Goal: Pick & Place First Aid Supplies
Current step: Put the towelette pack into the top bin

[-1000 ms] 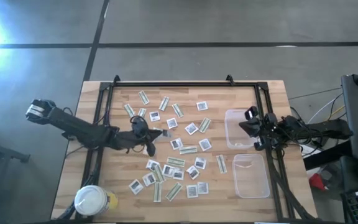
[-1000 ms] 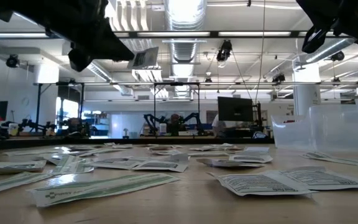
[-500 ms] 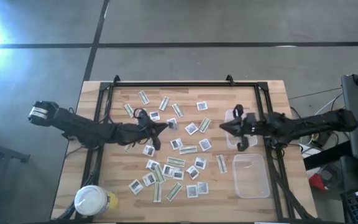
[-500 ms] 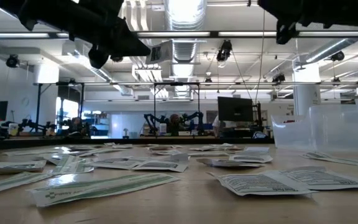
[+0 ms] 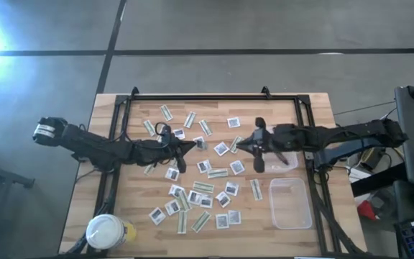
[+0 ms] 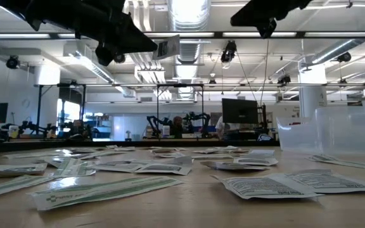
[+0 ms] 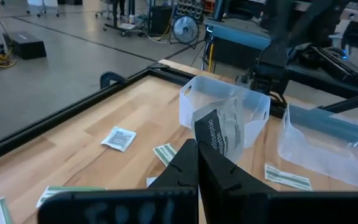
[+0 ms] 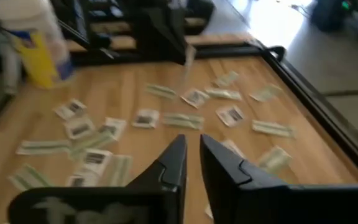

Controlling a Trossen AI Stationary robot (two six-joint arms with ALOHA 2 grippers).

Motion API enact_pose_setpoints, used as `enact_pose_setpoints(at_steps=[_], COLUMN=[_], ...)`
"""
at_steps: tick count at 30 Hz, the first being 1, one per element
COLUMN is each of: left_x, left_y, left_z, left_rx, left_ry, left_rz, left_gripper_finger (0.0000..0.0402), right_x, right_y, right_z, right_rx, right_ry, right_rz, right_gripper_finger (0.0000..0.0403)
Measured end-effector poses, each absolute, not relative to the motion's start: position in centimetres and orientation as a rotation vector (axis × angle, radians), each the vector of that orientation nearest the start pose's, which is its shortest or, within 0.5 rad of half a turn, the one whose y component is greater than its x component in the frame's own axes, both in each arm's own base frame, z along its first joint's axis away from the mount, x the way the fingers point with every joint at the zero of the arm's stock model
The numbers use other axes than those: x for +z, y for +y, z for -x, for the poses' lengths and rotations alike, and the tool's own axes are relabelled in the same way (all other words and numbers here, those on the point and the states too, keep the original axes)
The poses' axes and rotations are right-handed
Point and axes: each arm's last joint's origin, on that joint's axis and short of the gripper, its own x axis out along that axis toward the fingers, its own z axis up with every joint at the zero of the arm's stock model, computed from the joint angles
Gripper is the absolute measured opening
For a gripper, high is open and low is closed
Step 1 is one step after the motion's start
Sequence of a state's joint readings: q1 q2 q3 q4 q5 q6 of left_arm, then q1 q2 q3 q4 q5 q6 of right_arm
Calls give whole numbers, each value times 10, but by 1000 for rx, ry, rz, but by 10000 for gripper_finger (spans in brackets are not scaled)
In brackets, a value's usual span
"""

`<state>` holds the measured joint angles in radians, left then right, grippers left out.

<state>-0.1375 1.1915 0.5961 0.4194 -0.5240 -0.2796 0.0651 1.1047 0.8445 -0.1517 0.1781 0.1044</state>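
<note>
Several first aid supplies, square white packets and narrow green-and-white strips, lie flat across the middle of the wooden table. My left gripper reaches in from the left, above them, and is shut on one square white packet, which also shows high up in the low view. My right gripper comes from the right and hangs in the air facing the left one. Its fingers stand a narrow gap apart with nothing between them. My left gripper pinches the white packet by its lower edge between its two fingertips. The fingers come nearly level from the table's left. The packet stands up past the fingertips, tilted, and is lifted clear of the table.
One clear plastic tub stands at the near right. A second tub sits farther back, partly under my right arm. A white-lidded jar stands at the near left corner. A black frame runs along the table's edges.
My right gripper has swung from over the far tub toward the table's left, sinking a little and tipping up toward level, until it faces the left gripper. My left gripper has carried its packet a little toward the table's right and rolled slightly.
</note>
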Motion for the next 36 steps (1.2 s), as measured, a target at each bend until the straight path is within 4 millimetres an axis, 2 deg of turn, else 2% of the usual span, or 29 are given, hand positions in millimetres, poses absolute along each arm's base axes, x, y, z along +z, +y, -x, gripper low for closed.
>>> enact_pose_setpoints(at_steps=[6, 14, 20, 23, 30, 36], left_x=[245, 245, 245, 244, 244, 244], left_y=[-20, -20, -21, -21, -21, -21], left_z=[-250, -250, -251, -251, -251, -251], left_rx=[400, 394, 367, 365, 364, 364], left_ry=[113, 114, 118, 122, 125, 126], left_rz=[218, 193, 172, 155, 137, 134], left_gripper_finger=[0, 0, 0, 0, 0, 0], right_x=[297, 280, 265, 264, 275, 284], right_y=[11, 13, 15, 15, 16, 17], right_z=[-265, -292, -315, -326, -341, -345], right_rx=[-156, -130, -119, -124, -137, -149], right_ry=[455, 532, 571, 571, 538, 509], right_rz=[15, 115, 149, 135, 93, 46], right_gripper_finger=[107, 158, 167, 164, 160, 161])
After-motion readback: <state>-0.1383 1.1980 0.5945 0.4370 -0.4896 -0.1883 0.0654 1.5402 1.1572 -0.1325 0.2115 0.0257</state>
